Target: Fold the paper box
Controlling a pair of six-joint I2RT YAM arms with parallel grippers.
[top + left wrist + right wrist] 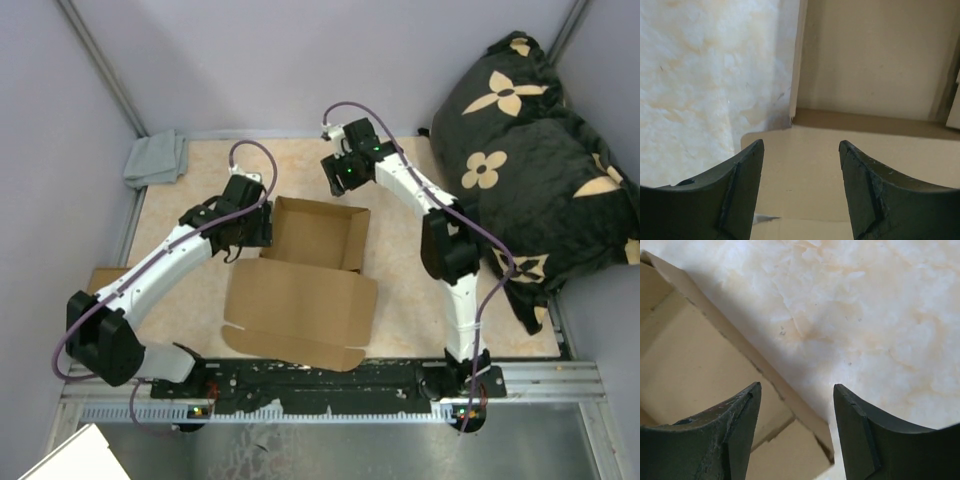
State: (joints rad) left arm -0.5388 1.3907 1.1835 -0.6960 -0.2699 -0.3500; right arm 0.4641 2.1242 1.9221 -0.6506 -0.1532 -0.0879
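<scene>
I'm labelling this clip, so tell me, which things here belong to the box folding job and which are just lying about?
Job: plain brown corrugated cardboard box, part folded; left gripper, open; right gripper, open.
Lying about: grey folded cloth; black cushions with tan flowers; small brown cardboard scrap.

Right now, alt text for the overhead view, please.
A half-folded brown cardboard box lies centred, far half walled, lid flat. The left end effector is beside its left wall; the right end effector hovers off its far right corner.
</scene>
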